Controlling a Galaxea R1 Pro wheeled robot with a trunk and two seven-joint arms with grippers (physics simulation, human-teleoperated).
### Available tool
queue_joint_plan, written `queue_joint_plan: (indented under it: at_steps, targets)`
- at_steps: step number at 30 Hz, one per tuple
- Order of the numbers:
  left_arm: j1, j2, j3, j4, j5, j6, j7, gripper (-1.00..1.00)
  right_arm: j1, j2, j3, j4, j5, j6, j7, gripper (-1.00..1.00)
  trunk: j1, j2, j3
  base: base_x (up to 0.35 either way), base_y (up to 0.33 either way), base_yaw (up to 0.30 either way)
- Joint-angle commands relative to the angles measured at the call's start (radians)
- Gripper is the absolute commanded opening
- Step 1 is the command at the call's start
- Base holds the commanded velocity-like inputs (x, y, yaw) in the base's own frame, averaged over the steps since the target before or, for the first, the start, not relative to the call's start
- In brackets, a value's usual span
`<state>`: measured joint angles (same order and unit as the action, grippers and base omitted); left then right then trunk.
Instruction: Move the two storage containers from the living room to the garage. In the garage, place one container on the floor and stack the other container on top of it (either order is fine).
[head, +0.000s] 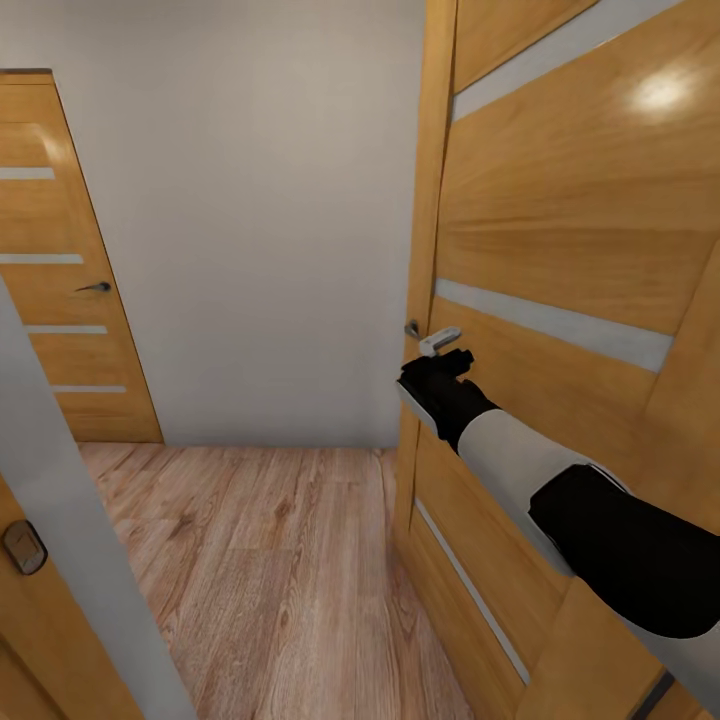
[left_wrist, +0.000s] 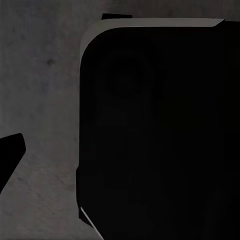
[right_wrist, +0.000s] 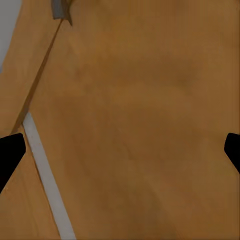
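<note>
Head view: the right gripper (head: 445, 368), black and blocky, sits at the silver lever handle (head: 438, 342) of a wooden door (head: 580, 260) but does not quite touch it; whether its fingers are spread or closed there I cannot tell. Behind it runs a white forearm sleeve, then a black elbow casing. The door is glossy honey-toned veneer with slanted grain and pale frosted strips set across it, and it stands ajar. Right wrist view: two black fingertips (right_wrist: 10, 155) stand wide apart at opposite sides, with smooth door veneer (right_wrist: 140, 125) and one pale strip (right_wrist: 47, 175) between and beyond them.

Past the door edge lies light wood-plank flooring (head: 280, 560), matt with visible knots, meeting a plain white wall (head: 250, 220). A second matching door (head: 60, 270) with a dark lever stands closed at the far left.

Left wrist view: one black fingertip (left_wrist: 10, 152) shows over rough grey surface (left_wrist: 40, 100), beside a large black rounded-corner body (left_wrist: 160, 135); the left gripper's state cannot be told.
</note>
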<state>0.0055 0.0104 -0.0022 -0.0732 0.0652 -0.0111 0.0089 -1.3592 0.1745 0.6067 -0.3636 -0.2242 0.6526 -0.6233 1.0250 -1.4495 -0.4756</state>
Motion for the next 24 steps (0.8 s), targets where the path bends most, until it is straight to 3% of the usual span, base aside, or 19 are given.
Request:
queue_joint_plan:
  at_steps: [1, 5, 8, 15, 24]
  targets:
    - [0.001, 0.000, -0.001, -0.002, 0.007, -0.001, 0.001, 1.00, -0.001, 0.000, 0.006, -0.020, -0.049, 0.002, -0.004, 1.00, 0.000, -0.001, -0.001, 0.000, 0.000, 0.000]
    - [0.001, 0.000, 0.000, -0.009, 0.007, -0.001, 0.001, 1.00, 0.001, 0.000, 0.006, -0.057, -0.128, 0.001, 0.001, 1.00, 0.000, -0.001, -0.001, 0.000, 0.000, 0.000]
    - [0.001, 0.000, 0.000, -0.017, 0.007, -0.001, 0.001, 1.00, 0.005, 0.000, 0.005, -0.092, -0.164, 0.002, 0.016, 1.00, 0.000, -0.001, -0.001, 0.000, 0.000, 0.000]
    - [0.001, 0.000, 0.001, -0.020, 0.007, -0.001, 0.002, 1.00, 0.015, 0.000, 0.004, -0.114, -0.281, -0.008, 0.176, 1.00, 0.000, -0.001, -0.001, 0.000, 0.000, 0.000]
    - [0.001, -0.002, 0.000, -0.020, 0.007, -0.001, 0.001, 1.00, 0.015, 0.000, 0.006, -0.121, -0.304, -0.010, 0.225, 1.00, 0.000, -0.001, -0.001, 0.055, 0.000, 0.000]
